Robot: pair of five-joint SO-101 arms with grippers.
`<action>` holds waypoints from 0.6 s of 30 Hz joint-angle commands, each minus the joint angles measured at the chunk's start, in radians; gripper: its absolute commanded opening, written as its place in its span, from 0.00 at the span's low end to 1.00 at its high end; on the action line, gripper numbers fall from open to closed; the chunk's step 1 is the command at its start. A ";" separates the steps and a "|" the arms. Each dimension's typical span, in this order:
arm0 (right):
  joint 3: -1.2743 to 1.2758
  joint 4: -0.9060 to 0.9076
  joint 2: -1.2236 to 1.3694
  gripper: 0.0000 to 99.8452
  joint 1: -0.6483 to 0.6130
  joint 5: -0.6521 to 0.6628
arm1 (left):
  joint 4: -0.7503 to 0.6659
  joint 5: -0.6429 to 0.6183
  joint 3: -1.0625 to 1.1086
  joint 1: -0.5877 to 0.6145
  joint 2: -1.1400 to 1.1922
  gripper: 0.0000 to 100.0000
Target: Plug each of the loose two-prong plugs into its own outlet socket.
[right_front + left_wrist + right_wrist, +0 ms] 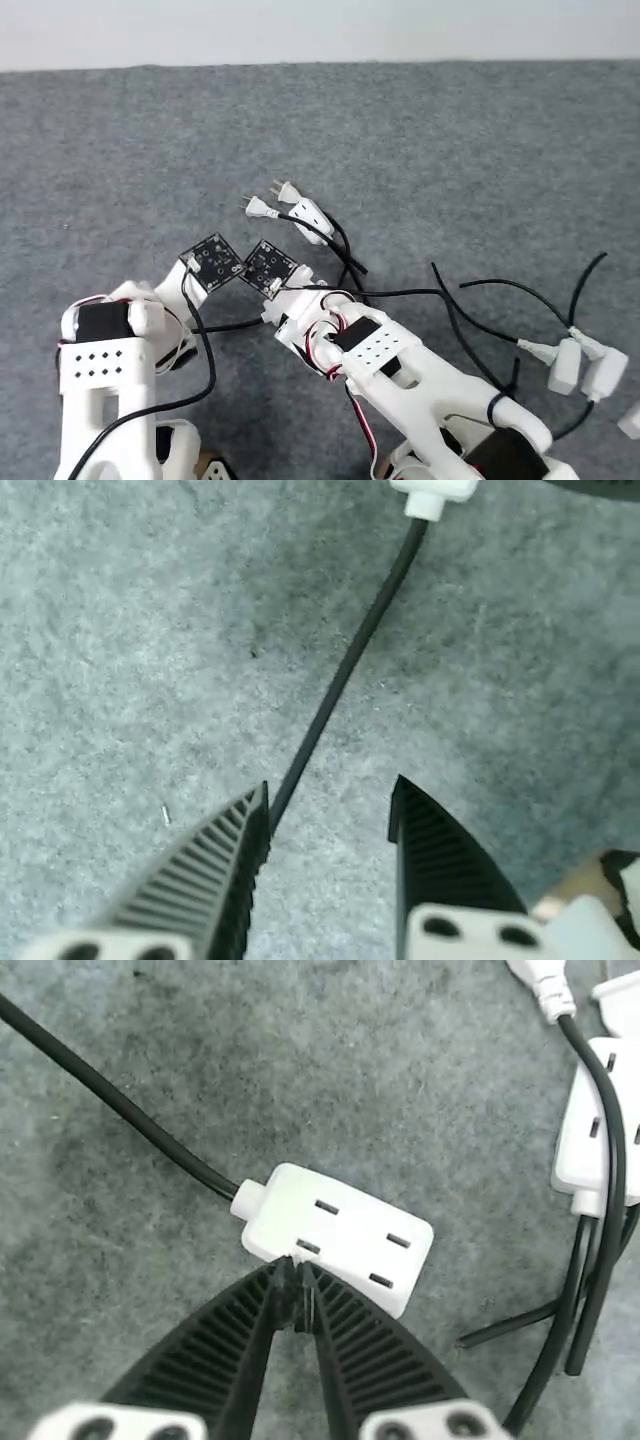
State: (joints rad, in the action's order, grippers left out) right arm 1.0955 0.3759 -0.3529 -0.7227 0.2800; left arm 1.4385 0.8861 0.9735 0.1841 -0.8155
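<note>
In the right wrist view a white outlet block [340,1240] with two pairs of slots lies on the grey carpet, its black cable [110,1095] running off. My right gripper [297,1285] is shut, its black tips touching the block's near edge. A second white slotted block [590,1125] and a white plug end [540,980] lie farther off, crossed by black cables. My left gripper [330,810] hovers open over a black cable [340,680] that leads to the white outlet block at my right gripper. In the high view two loose two-prong plugs [258,207] [288,192] lie just beyond both arms.
Both arms [100,350] [400,370] reach up from the near edge, wrists close together. More white outlet blocks [585,368] with black cables [480,335] lie at the right. Grey carpet [120,150] stretches bare to the back and left.
</note>
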 commanded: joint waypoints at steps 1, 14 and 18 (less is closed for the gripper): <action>-0.060 -0.012 0.012 0.01 0.008 0.018 | 0.020 0.014 -0.018 0.028 -0.008 0.18; -0.061 -0.015 0.012 0.01 0.012 0.017 | 0.046 0.049 -0.022 0.086 -0.008 0.18; -0.061 -0.013 0.012 0.01 0.013 0.017 | 0.037 0.049 -0.016 0.107 -0.006 0.11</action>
State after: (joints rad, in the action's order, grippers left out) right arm 1.0955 0.3759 -0.3529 -0.7227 0.2862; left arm 1.4722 0.9275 0.9735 0.2731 -0.8155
